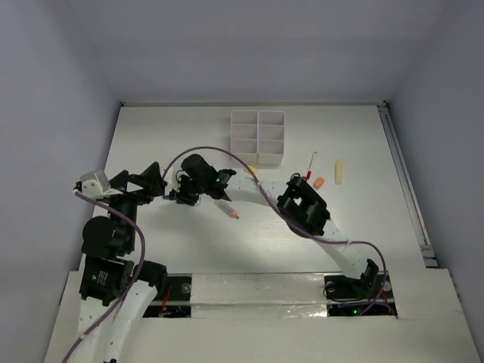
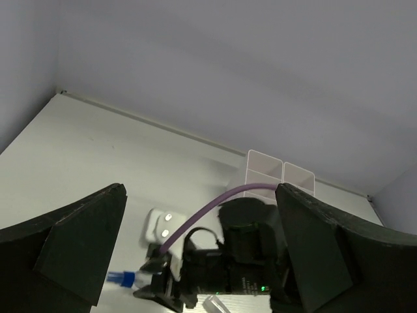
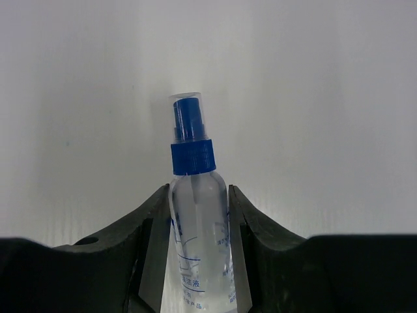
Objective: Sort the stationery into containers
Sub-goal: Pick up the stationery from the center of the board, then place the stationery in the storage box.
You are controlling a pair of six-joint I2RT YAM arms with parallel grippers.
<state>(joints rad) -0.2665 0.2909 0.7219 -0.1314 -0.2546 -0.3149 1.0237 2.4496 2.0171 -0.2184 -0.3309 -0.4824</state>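
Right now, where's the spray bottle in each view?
Top: bottle left of centre, at the right end effector tip.
Left wrist: blue cap bottom left, rest mostly hidden.
Right wrist: bottle bottom centre, between the jaws.
Shared landmark: right end effector, in all three.

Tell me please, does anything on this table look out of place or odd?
Yes. The right gripper is closed on a clear spray bottle with a blue cap. It hardly counts as stationery, unlike the pen and eraser near the tray. Nothing looks spilled or broken.
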